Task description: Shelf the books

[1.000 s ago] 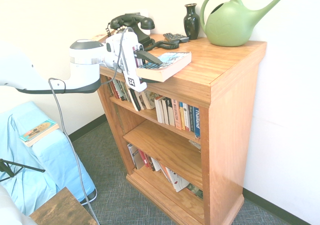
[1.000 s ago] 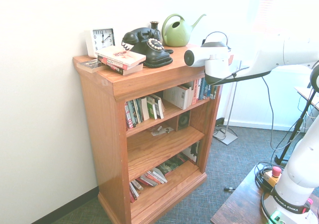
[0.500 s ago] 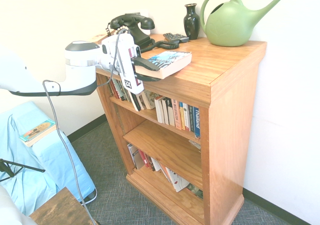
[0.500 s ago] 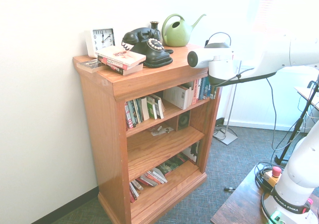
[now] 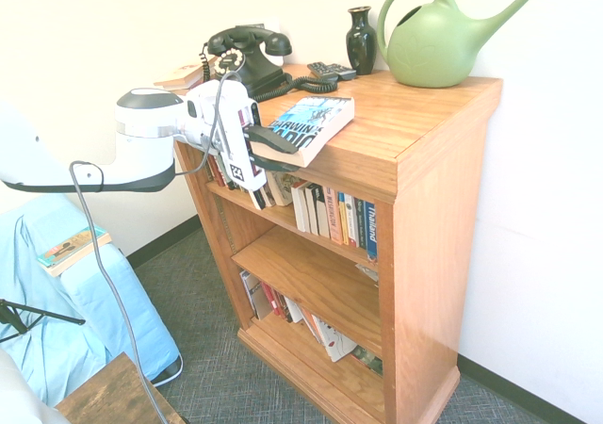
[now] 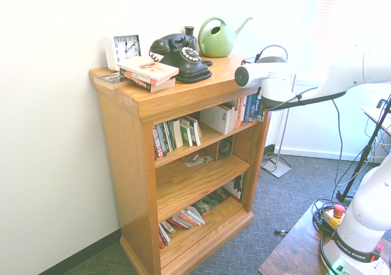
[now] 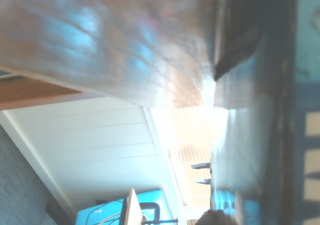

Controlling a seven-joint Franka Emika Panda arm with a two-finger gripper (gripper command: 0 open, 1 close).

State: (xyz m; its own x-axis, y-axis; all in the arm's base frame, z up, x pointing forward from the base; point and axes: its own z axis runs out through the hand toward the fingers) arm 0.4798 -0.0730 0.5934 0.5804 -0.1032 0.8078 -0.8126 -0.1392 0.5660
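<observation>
My gripper [image 5: 281, 155] is shut on the near end of the blue paperback [image 5: 311, 122], whose title faces up. The book is tilted and hangs partly over the front edge of the orange-brown shelf [image 5: 424, 113], its far end still above the top board. In the second exterior view the arm's wrist hides both gripper and book in front of the shelf [image 6: 183, 96]. The wrist view shows blurred wood and the blue cover [image 7: 306, 135]. More books [image 5: 334, 215] stand on the upper shelf, and others lean on the bottom one [image 5: 283, 306].
On the top board stand a black telephone [image 5: 247, 52], a dark vase [image 5: 361, 40], a remote [image 5: 332, 70] and a green watering can [image 5: 438, 38]. A clock [image 6: 125, 47] and stacked books [image 6: 148, 72] sit at the other end. A book [image 5: 71, 248] lies on blue cloth.
The arm has drawn back from the shelf, pulling the blue book toward the front edge. The book has tipped so its cover shows more.
</observation>
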